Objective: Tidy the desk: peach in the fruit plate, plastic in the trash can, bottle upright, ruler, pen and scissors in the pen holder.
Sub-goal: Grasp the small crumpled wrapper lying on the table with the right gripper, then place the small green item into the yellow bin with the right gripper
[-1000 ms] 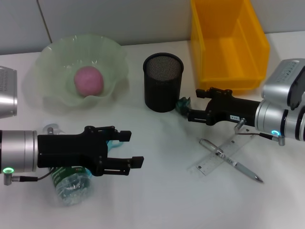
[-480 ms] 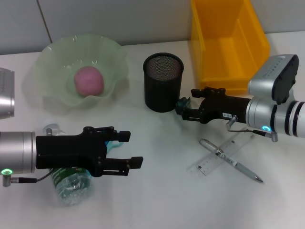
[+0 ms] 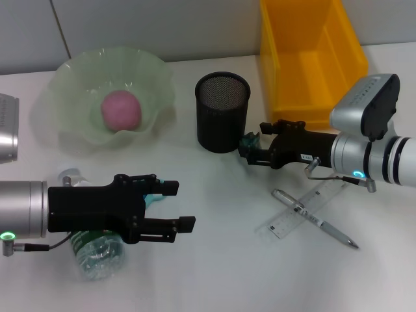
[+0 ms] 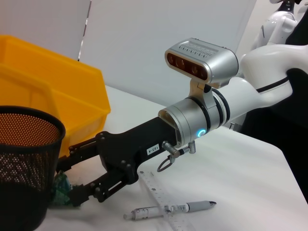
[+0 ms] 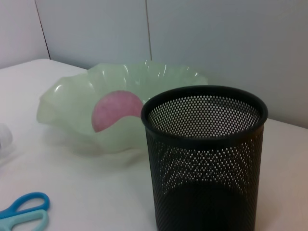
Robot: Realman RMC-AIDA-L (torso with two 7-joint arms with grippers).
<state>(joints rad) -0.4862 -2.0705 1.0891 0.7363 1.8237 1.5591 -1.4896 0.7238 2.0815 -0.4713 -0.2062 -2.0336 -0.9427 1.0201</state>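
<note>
A pink peach (image 3: pixel 121 109) lies in the green fruit plate (image 3: pixel 71 78). The plastic bottle (image 3: pixel 97 252) lies on its side under my left arm. My left gripper (image 3: pixel 185 205) hovers open just past it, over the blue scissors (image 3: pixel 153 198). A crumpled dark green plastic (image 3: pixel 250 139) sits against the black mesh pen holder (image 3: pixel 223 110). My right gripper (image 3: pixel 252 140) stands open with that plastic (image 4: pixel 59 190) between its fingertips. A clear ruler (image 3: pixel 305 211) and a silver pen (image 3: pixel 316 221) lie crossed below the right arm. The right wrist view shows the holder (image 5: pixel 204 159), peach (image 5: pixel 114 111) and scissors handles (image 5: pixel 21 211).
The yellow trash can (image 3: pixel 312 58) stands at the back right, behind my right arm. A silver device (image 3: pixel 8 127) sits at the left edge. Bare white table lies between the two arms and along the front.
My right gripper has slid left toward the pen holder until its fingers flank the plastic. The left arm has stayed almost still.
</note>
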